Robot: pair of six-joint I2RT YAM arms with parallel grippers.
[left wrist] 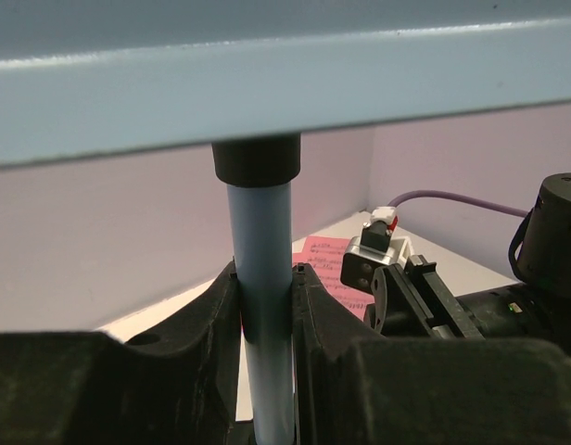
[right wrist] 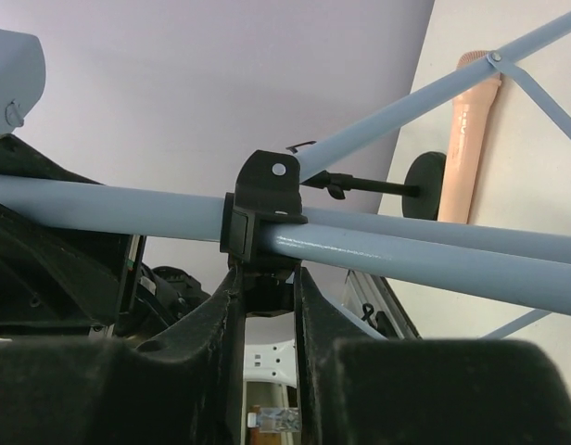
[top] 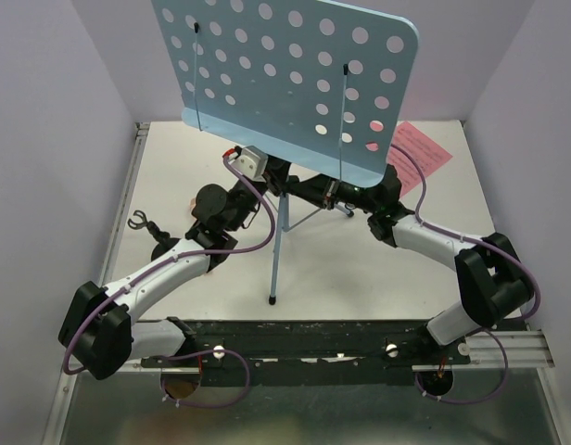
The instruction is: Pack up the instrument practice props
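White table point(top: 360, 269) boxed in by pale lavender walls point(top: 44, 111), and the light-blue music stand point(top: 285, 74) is hogging the upper middle of the overhead view. It's standing upright on its tripod around the middle of the table, with the hole-dotted desk tilted up toward the camera.

Both arms reach in under the desk from either side. The left gripper point(left wrist: 265, 287) is clenched on the stand's pole point(left wrist: 262, 232), just below the black collar under the desk, with both fingers pressed flat against the tube. The right gripper point(right wrist: 267, 283) is lower down at the black hub point(right wrist: 265, 199) where the tripod legs branch off. As far as I can tell its fingers are pinched against the bottom of that hub, one on each side.

Other bits: a pink sheet-music page point(top: 423, 148) lies flat on the table toward the back right, partly tucked behind the desk from above. The beige-pink toy microphone point(right wrist: 469, 139) is lying on the table over on the left side, right next to the short black mic stand point(right wrist: 425, 185). That one's standing upright, with its round base on the table. Can't tell if those two are actually touching.
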